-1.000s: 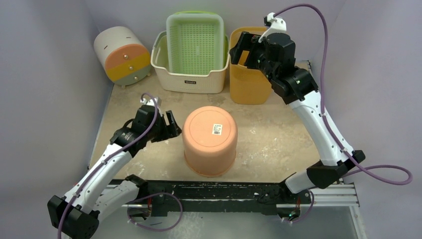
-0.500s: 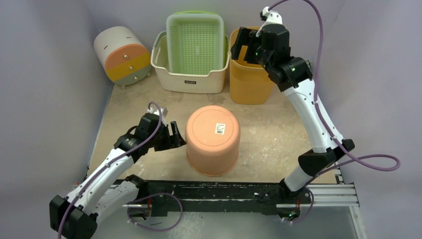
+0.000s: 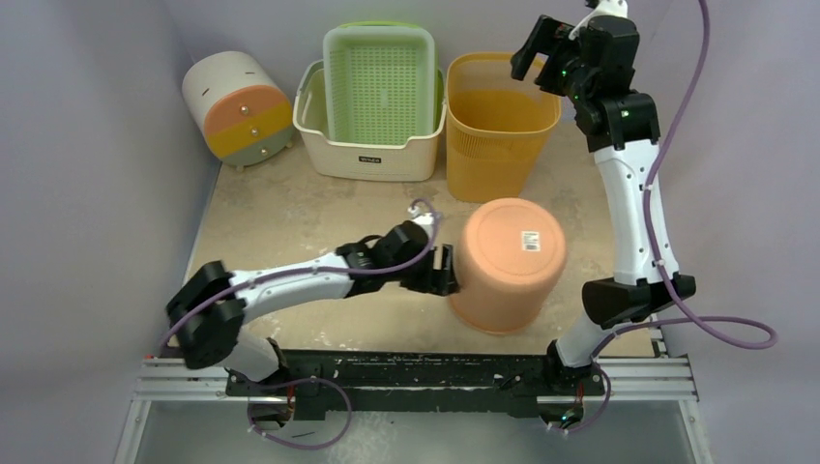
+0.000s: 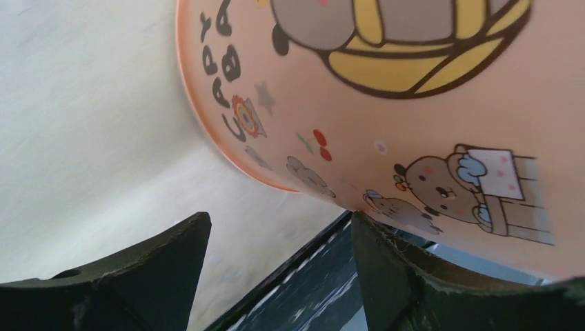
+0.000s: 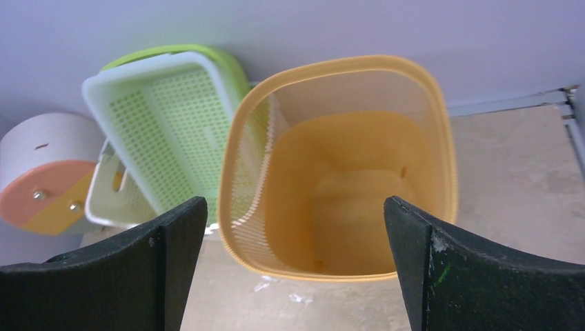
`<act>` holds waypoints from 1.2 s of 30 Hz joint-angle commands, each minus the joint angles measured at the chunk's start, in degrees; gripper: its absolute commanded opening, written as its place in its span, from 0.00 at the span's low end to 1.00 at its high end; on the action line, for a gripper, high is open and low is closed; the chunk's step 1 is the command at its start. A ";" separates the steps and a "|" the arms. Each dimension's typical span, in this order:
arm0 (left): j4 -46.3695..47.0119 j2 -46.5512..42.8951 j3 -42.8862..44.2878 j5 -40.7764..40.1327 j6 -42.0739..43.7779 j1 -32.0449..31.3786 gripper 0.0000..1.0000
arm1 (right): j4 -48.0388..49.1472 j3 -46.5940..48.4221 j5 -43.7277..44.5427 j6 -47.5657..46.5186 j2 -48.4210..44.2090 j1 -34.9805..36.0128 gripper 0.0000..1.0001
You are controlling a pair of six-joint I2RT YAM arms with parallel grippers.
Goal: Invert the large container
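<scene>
Sitting base up at 4 o'clock on the desk (image 3: 290,208), the bucket (image 3: 508,263) is looking light, stiff and slippery, so gripping its rim seems best. The left end effector (image 3: 443,271), jaws wide, is touching its 9 o'clock side. The right end effector (image 3: 534,46) is hanging wide open at 1 o'clock.

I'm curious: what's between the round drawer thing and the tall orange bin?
A cream basket holding a green tray, seen from the top camera.

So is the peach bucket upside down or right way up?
Upside down: the peach bucket shows its base and barcode sticker on top, rim down at the table.
</scene>
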 commanded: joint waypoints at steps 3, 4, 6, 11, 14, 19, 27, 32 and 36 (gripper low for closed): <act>11.68 18.70 18.37 -0.42 3.91 -2.78 0.72 | 2.88 1.18 -2.61 -2.68 -2.39 -3.22 1.00; 11.77 21.99 21.59 0.86 4.30 -2.74 0.72 | 2.77 1.34 -2.60 -2.82 -2.55 -3.36 1.00; 12.94 27.90 27.31 3.72 3.73 -2.87 0.72 | 2.45 1.24 -2.44 -3.09 -2.94 -3.67 1.00; 21.03 40.19 37.41 12.35 1.74 -4.45 0.72 | 2.61 -1.03 0.09 -4.03 -5.18 -4.14 1.00; 18.62 46.36 47.19 15.73 5.22 -7.11 0.72 | 4.10 -3.69 0.83 -4.33 -6.96 -4.41 1.00; 18.74 51.36 54.87 17.25 4.04 -7.88 0.72 | 4.53 -5.34 -0.14 -4.37 -6.56 -4.63 1.00; 9.00 50.24 54.41 16.26 11.50 -7.40 0.72 | 3.01 -3.02 -2.21 -8.58 -3.99 -4.63 1.00; -0.43 38.20 45.77 9.74 18.22 -4.12 0.72 | 3.26 -2.68 -7.58 -10.92 -3.01 -4.56 1.00; -11.49 26.28 39.58 0.29 23.48 -2.24 0.73 | 0.71 0.01 -13.93 -12.54 0.04 -2.91 1.00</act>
